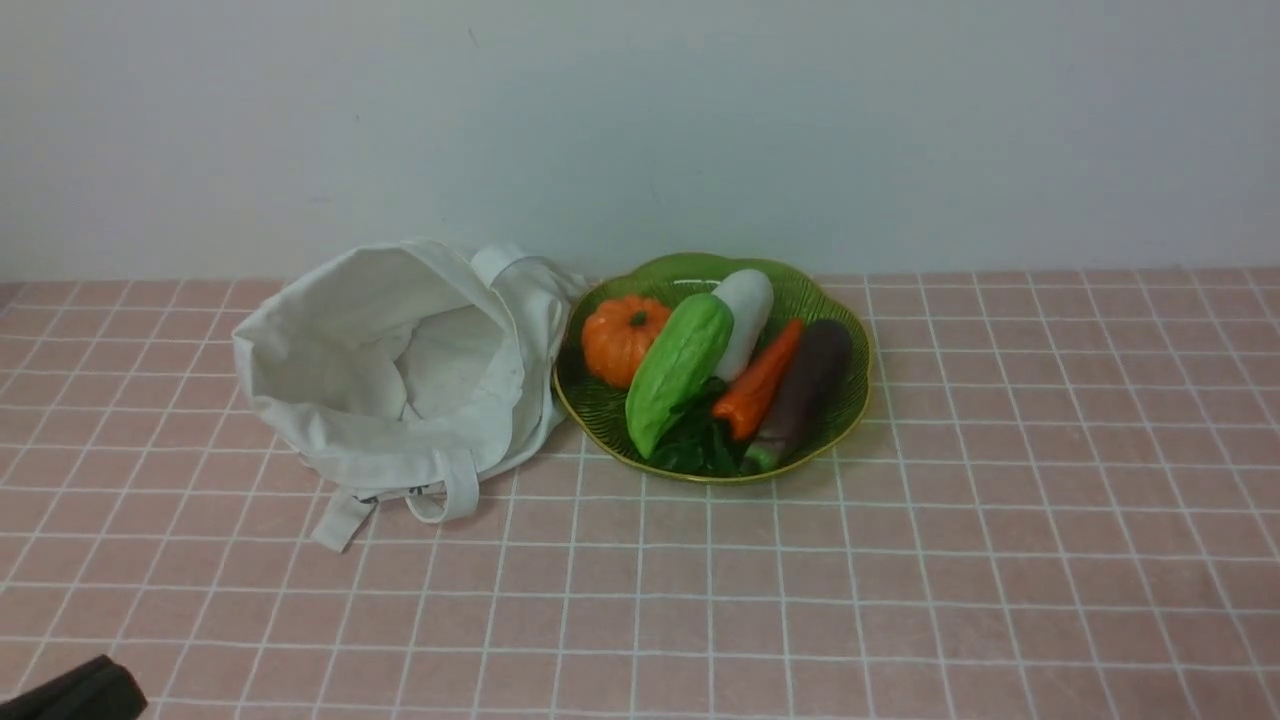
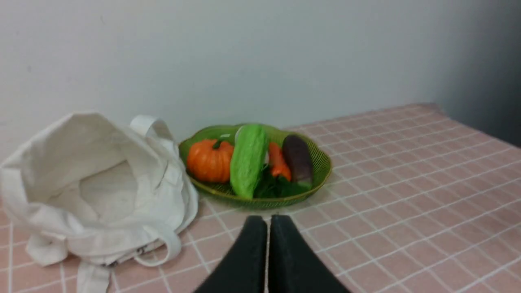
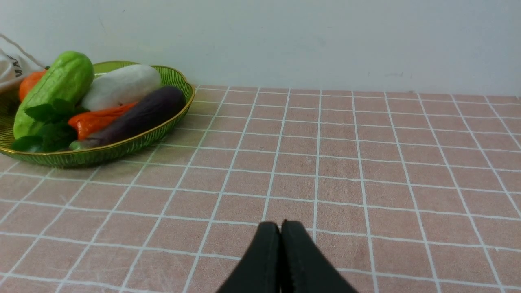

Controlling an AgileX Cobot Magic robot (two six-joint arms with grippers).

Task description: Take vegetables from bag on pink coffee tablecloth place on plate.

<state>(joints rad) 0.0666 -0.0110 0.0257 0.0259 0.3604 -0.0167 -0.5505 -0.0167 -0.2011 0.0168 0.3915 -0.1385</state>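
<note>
The dark purple eggplant [image 1: 802, 390] lies at the right side of the green plate [image 1: 850, 408], green stem end toward me; it also shows in the left wrist view [image 2: 298, 160] and the right wrist view [image 3: 138, 115]. The off-white cloth bag [image 1: 400, 375] lies open-mouthed left of the plate and touches it; what shows of its inside looks empty. My left gripper [image 2: 268, 221] is shut and empty, well above the cloth in front of plate and bag. My right gripper [image 3: 280, 226] is shut and empty, over bare cloth right of the plate.
On the plate are also an orange pumpkin [image 1: 622, 338], a light green gourd [image 1: 680, 368], a white radish [image 1: 745, 318], an orange carrot [image 1: 760, 382] and dark green leaves [image 1: 695, 445]. The pink grid tablecloth [image 1: 1000, 560] covers the table. A white wall stands behind.
</note>
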